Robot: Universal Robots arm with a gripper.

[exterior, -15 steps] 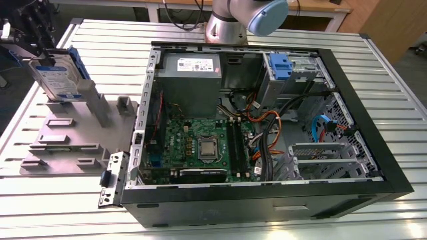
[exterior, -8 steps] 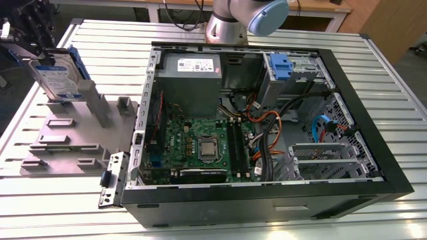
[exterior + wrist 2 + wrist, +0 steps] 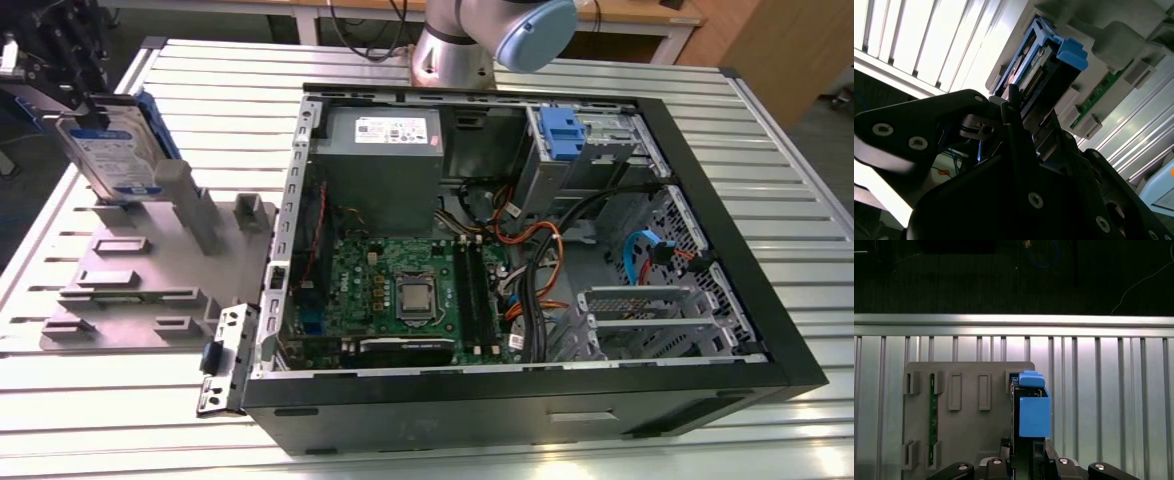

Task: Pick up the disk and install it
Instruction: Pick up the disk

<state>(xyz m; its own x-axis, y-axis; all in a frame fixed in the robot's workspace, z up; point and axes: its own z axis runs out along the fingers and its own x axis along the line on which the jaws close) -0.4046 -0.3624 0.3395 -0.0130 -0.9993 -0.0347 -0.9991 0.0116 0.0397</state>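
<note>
The disk point(image 3: 118, 158) stands on edge over the far end of the grey fixture plate point(image 3: 134, 290), at the exterior view's left, its blue-and-white label facing out and a blue rail along its side. My gripper point(image 3: 92, 117) comes down on its top edge and is shut on it. In the first wrist view the disk point(image 3: 1033, 415) shows edge-on with its blue rail, and the gripper point(image 3: 1027, 457) has a finger on either side. The second wrist view has the disk point(image 3: 1051, 67) sticking out past the dark fingers point(image 3: 1014, 125). Whether its lower edge still touches the plate is hidden.
An open computer case point(image 3: 747, 250) fills the middle of the slatted metal table point(image 3: 787, 140). Inside are a grey power supply point(image 3: 380, 150), a motherboard point(image 3: 400, 290), cables and a drive cage with a blue tab point(image 3: 567, 135). A green memory stick point(image 3: 932, 415) sits in the plate.
</note>
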